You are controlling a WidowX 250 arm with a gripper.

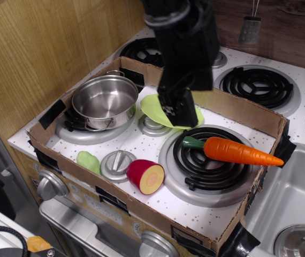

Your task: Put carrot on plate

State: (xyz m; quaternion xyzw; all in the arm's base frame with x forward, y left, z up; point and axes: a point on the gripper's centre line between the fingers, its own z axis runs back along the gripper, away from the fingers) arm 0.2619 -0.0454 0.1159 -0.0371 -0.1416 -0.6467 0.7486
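The orange carrot (pixel 237 152) with its dark green stem end lies on the black coil burner (pixel 195 166) at the right of the cardboard tray, tip pointing right. The lime-green plate (pixel 151 108) lies at the tray's back middle, partly hidden behind my arm. My gripper (pixel 176 112) hangs over the plate, left of and behind the carrot's stem, apart from it. Its fingers point down with a narrow gap and hold nothing.
A steel pot (pixel 104 99) stands at the back left. A red-and-yellow halved fruit (pixel 146 176) and a pale green lumpy toy (pixel 88 161) lie near the front. Cardboard walls (pixel 238 107) ring the stovetop. A sink (pixel 297 198) is at the right.
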